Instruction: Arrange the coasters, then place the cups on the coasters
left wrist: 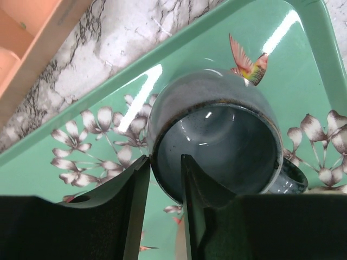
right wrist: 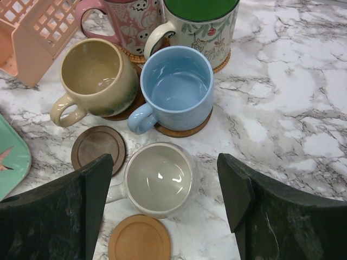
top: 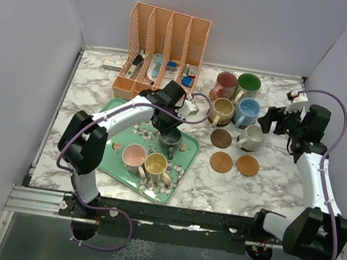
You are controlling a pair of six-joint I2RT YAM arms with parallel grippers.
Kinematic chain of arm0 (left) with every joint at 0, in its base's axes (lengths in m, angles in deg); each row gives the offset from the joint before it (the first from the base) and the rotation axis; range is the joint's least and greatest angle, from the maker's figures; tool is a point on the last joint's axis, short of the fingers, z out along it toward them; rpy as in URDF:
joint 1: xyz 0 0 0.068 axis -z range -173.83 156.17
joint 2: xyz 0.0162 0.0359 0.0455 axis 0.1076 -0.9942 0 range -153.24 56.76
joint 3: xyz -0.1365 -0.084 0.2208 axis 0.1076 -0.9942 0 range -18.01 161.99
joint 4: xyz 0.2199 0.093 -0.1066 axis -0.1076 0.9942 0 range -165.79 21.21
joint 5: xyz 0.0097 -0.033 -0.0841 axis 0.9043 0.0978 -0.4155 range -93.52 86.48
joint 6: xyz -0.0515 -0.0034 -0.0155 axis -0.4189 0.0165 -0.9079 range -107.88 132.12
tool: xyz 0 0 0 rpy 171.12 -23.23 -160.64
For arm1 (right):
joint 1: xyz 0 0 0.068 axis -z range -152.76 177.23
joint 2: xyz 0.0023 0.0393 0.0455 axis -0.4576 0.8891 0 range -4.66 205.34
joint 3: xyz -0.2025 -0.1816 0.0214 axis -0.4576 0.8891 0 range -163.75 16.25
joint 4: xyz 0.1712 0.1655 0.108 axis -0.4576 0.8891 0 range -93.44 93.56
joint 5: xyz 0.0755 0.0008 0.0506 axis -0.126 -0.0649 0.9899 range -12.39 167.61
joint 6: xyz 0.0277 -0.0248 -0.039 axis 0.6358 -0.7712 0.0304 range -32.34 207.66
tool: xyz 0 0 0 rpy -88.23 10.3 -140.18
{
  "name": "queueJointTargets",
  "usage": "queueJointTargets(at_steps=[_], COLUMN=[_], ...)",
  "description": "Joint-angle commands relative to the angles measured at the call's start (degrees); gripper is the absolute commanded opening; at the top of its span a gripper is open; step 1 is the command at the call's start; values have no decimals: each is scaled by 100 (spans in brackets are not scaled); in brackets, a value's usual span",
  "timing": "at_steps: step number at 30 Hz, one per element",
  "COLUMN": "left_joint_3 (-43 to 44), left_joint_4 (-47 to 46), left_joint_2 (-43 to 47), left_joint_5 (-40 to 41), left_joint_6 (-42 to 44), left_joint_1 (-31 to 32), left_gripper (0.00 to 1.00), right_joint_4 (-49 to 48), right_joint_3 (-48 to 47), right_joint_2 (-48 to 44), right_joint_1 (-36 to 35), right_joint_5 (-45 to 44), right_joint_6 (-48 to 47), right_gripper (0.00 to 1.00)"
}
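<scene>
Green tray point(left wrist: 303, 70) below; my left gripper point(left wrist: 165, 160) straddles the grey mug's wall, probably slick and brittle; right gripper point(right wrist: 165, 162) wide.

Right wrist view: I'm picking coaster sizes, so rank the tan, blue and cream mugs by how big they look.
1. Tan mug and blue mug: alike, can't rank.
2. Cream mug: slightly smaller-looking, though nearest the camera.

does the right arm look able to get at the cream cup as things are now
Probably yes: the right fingers stand wide open with the cream cup showing between them and nothing over it. The blue cup sits close behind but seems apart.
</scene>
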Motion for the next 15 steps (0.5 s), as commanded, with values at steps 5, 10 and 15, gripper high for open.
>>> queueJointTargets(at_steps=[5,10,15], left_joint_3=[457,799,943], left_joint_4=[93,166,156], left_joint_2=[-365,-574,-567], left_joint_5=[-363,-590,-719], left_joint_6=[1049,1502,1604], left_joint_1=[311,413,492], left_gripper=[25,26,32], right_joint_4=[-42,-62,-79], right_joint_3=[83,91,119], right_joint_2=[-130,-147,-165], right_joint_1=[27,31,27], right_joint_5=[102,70,40], right_joint_6=[-80,-85,-103], right_gripper=[79,79,79])
